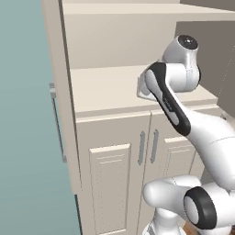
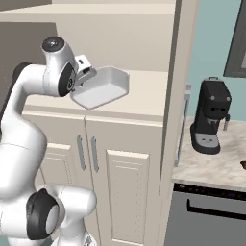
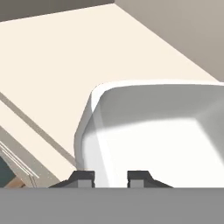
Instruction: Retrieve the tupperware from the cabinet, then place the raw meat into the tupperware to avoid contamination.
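The gripper [image 3: 111,178] pinches the tub's [image 2: 102,86] near wall, lifting it off the cabinet [image 2: 144,103] shelf's front edge — retrieval half-done, meat untouched.

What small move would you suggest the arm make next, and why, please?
Probably draw the tupperware back out of the cabinet: the tool straddles the tub's near wall, the tub looks lifted off the shelf, and the raw meat lies on the counter to the right.

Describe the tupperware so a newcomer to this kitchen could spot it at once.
Find the tall cream cabinet left of the black coffee machine. At its open shelf, the gripper straddles one wall of the tupperware: a lidless, white-grey, rounded-square tub.
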{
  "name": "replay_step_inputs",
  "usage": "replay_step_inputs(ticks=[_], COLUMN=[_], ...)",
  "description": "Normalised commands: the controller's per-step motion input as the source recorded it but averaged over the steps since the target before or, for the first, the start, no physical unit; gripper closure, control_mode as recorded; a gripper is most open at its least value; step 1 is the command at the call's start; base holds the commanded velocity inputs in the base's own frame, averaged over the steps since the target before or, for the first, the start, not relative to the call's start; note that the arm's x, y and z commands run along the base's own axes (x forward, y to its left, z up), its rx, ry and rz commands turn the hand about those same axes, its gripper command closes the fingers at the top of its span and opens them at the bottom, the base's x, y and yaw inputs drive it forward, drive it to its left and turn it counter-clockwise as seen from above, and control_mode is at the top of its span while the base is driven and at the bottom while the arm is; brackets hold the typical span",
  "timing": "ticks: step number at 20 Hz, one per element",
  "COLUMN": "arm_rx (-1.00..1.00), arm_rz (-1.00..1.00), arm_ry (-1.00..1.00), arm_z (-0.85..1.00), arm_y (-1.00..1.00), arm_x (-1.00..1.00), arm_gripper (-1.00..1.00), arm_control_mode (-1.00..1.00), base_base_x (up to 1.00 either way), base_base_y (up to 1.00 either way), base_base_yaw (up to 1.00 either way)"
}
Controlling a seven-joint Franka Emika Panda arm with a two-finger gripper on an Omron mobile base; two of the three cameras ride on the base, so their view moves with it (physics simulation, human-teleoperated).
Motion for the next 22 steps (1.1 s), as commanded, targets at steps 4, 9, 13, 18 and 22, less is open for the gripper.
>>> replay_step_inputs(ticks=[4,9,13,18,22], arm_rx=[0.0,0.0,0.0,0.0,0.0], arm_rz=[0.03,0.02,0.03,0.03,0.03], arm_ry=[0.0,0.0,0.0,0.0,0.0], arm_z=[0.0,0.0,0.0,0.0,0.0], arm_y=[-0.14,-0.08,-0.1,-0.1,-0.05], arm_x=[-0.64,-0.57,-0.5,-0.44,-0.38], arm_gripper=[1.0,1.0,1.0,1.0,1.0], arm_control_mode=[-1.0,-1.0,-1.0,-1.0,-1.0], base_base_x=[0.0,0.0,0.0,0.0,0.0], base_base_y=[0.0,0.0,0.0,0.0,0.0], base_base_yaw=[0.0,0.0,0.0,0.0,0.0])
